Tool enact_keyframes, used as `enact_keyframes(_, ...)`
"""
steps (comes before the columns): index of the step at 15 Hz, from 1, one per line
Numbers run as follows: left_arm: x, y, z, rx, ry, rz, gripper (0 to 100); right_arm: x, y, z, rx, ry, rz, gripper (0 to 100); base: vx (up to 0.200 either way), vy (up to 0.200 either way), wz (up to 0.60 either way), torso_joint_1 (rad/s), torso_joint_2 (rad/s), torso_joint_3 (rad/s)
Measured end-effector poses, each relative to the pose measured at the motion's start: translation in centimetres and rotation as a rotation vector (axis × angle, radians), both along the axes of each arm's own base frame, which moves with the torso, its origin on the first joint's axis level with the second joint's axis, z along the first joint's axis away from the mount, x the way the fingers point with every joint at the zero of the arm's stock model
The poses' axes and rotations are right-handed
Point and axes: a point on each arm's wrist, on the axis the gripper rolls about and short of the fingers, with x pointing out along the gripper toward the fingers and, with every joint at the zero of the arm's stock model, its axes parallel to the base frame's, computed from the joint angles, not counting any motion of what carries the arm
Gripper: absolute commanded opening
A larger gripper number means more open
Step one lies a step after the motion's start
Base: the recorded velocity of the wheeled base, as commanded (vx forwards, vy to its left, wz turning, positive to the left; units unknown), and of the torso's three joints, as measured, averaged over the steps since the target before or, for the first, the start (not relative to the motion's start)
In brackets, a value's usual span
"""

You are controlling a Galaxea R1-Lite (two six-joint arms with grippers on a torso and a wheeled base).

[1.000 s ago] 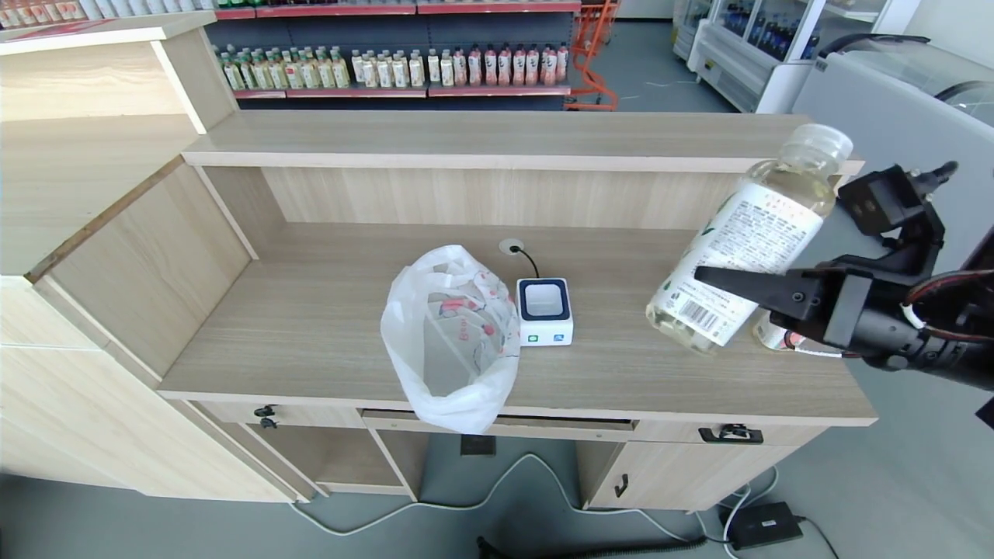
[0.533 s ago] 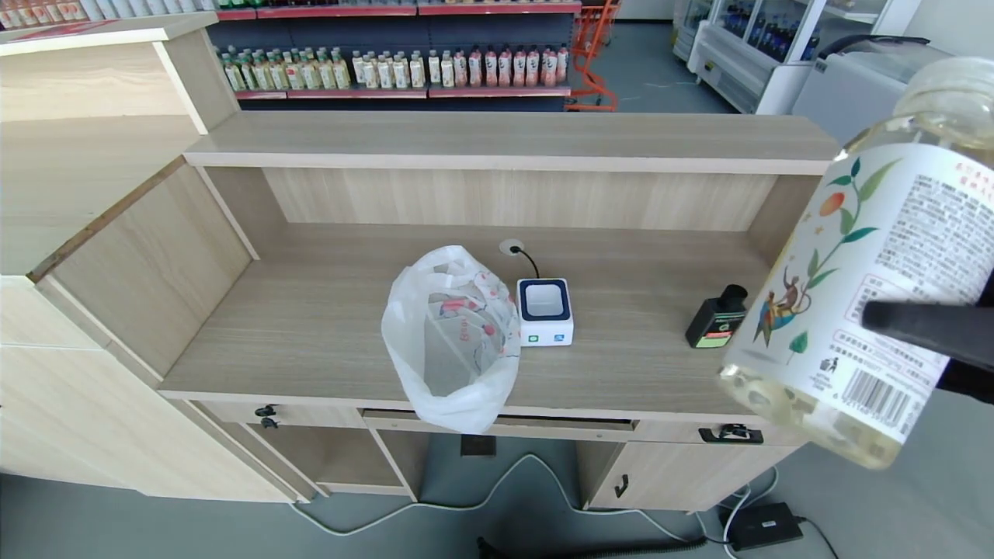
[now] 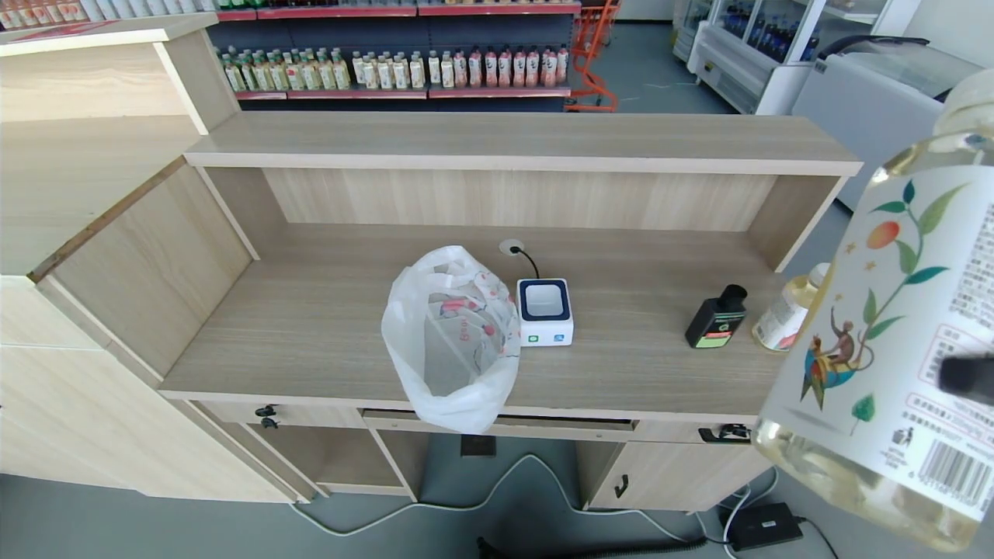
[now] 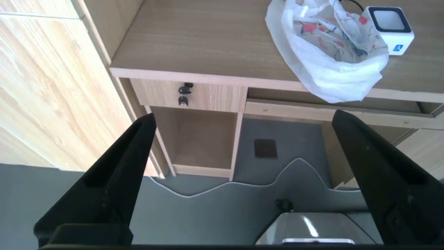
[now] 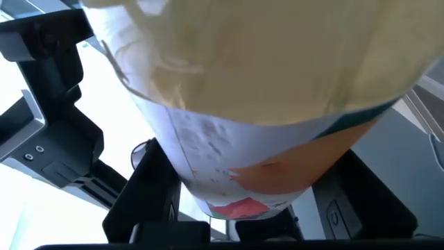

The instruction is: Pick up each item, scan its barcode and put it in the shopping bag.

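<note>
My left claw hangs empty with its 2 fingers spread wide, higher than the counter top, off its left front and above the floor. On the counter, the white plastic shopping bag stands open at the front edge, its bottom sagging over the lip. Right against its right side sits the white barcode scanner, dark window facing up, with a black cable running to a hole in the counter behind it. Further right stands a small black bottle, and just beside it a small bottle of pale liquid, partly hidden. At the far right my right claw is clamped on the tea bottle, lifted off the counter and tilted, cap uppermost, close to my head camera, with the barcode near its base facing me.
</note>
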Motion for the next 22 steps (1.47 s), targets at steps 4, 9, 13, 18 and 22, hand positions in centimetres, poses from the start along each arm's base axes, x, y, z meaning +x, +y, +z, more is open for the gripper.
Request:
enact_keyframes(4,0.0,0.0,0.0,0.000,0.000,0.000,100,-0.1,0.0,-0.2,-0.002,0.002,0.000,0,0.000,0.000,0.00,0.000,0.00,0.000)
enact_keyframes(9,0.0,0.0,0.0,0.000,0.000,0.000,100,0.0,-0.1,-0.5,-0.007,0.004,-0.008,0,0.000,0.000,0.00,0.000,0.00,0.000)
enact_keyframes(13,0.0,0.0,0.0,0.000,0.000,0.000,100,2.4,-0.6,-2.0,-0.079,-0.327,-0.186,0,0.000,0.000,0.00,0.000,0.00,0.000)
enact_keyframes(18,0.0,0.0,0.0,0.000,0.000,0.000,100,12.0,-3.0,-4.5,-0.348,-0.734,-0.588,0,0.000,0.000,0.00,0.000,0.00,0.000)
enact_keyframes(22,0.0,0.0,0.0,0.000,0.000,0.000,100,20.7,-2.4,-3.1,-0.358,-0.897,-0.810,0,0.000,0.000,0.00,0.000,0.00,0.000)
